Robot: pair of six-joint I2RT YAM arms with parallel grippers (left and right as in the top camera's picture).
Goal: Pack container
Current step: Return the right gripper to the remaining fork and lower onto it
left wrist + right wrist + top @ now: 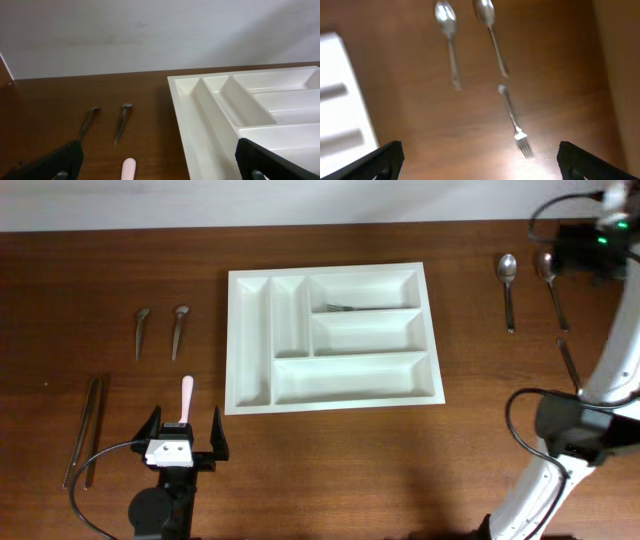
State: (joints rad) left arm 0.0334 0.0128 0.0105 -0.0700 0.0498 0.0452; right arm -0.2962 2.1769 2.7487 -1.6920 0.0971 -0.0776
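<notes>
The brown wooden table (400,470) carries everything. The container (350,378), a white tray, lies flat at its middle, long side running left to right, with 2 narrow upright compartments on its left and 3 long ones stacked on its right. A thin metal piece, seemingly a fork (340,308), lies at the left end of the farthest long compartment; the other 4 compartments show only white floor.

The right arm (610,370) rises along the table's right edge, well apart from the container. Its right gripper (482,160) hangs released, fingers spread wide with only bare wood between them. Under its camera lie 2 large spoons, one (447,30) nearer the container and one (490,30) beside it, bowls pointing away, and 1 loose fork (512,117) nearer the gripper, tines toward it. From overhead that fork's near end runs up against the arm's outline.

The left gripper (185,418) sits low by the near edge, left of the container's near-left corner, also released and spread wide. A pink-handled utensil (186,392) lies on the wood with its end between the fingers, touching neither.

A pair of long thin sticks (85,430) lies at the far left. 2 small spoons (142,330) (180,330) lie side by side beyond the gripper, between the sticks and the container, apart from both.
</notes>
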